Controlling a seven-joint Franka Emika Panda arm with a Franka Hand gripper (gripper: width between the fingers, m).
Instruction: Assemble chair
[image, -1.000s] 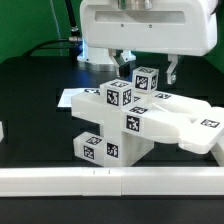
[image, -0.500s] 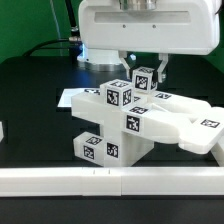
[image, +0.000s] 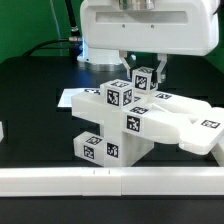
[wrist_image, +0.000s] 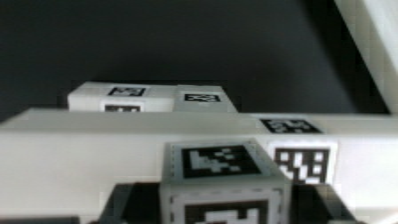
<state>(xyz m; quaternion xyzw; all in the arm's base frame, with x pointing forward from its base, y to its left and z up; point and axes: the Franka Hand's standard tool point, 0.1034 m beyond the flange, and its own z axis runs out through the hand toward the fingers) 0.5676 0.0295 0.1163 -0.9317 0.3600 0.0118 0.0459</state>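
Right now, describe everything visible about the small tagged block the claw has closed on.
The small tagged block is a glossy white plastic cube-like piece, upright, with black-and-white square tags on the faces that show. It stands at the top of the stacked chair parts, toward the exterior view's right. The claw is shut on it from above, its dark fingers against the sides. The wrist view shows its tagged top close up.

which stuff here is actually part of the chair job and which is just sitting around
Part of the job:
- chair, a stack of joined white tagged blocks
- small tagged block standing on top of it
- gripper, shut on the small block

Just there:
- long white border rail in front
- black table
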